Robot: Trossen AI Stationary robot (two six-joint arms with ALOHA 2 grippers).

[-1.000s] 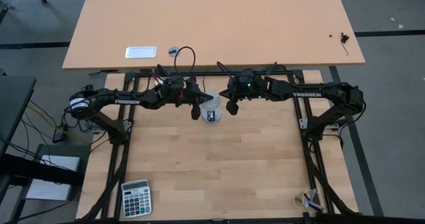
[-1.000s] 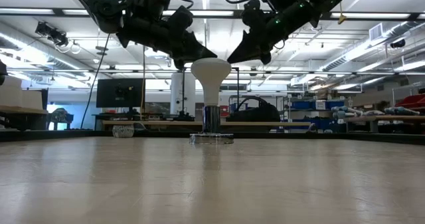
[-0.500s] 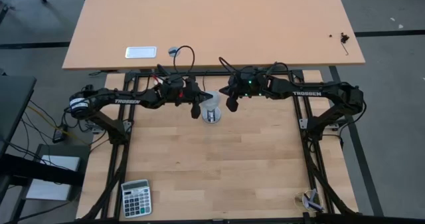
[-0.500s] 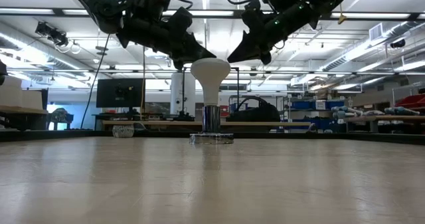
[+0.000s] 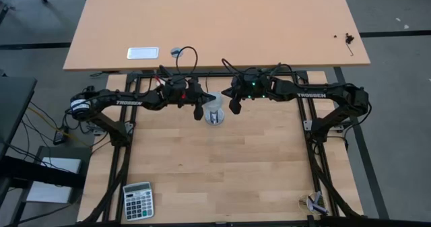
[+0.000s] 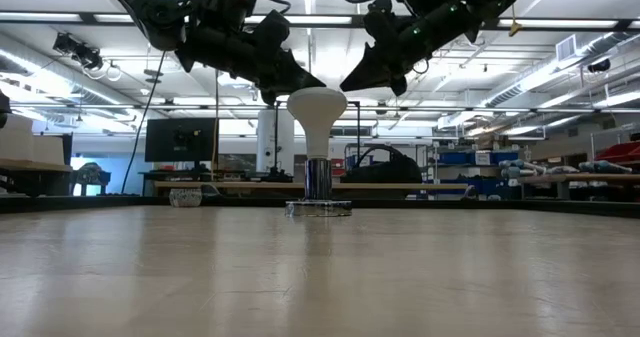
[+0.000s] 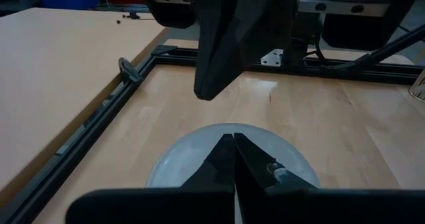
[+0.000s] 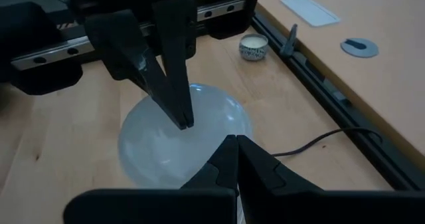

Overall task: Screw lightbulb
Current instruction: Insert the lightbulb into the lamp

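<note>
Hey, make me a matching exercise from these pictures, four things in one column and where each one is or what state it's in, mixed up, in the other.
Things:
1. lightbulb
2. left gripper
3. right gripper
4. calculator

Places or states:
A. lying at the table's near left corner
B. shut, tip over the dome's middle
C. standing upright in the socket, dome on top
D. shut, held just off the dome on its right

Pairs: 1-C, 2-B, 3-D, 4-A
</note>
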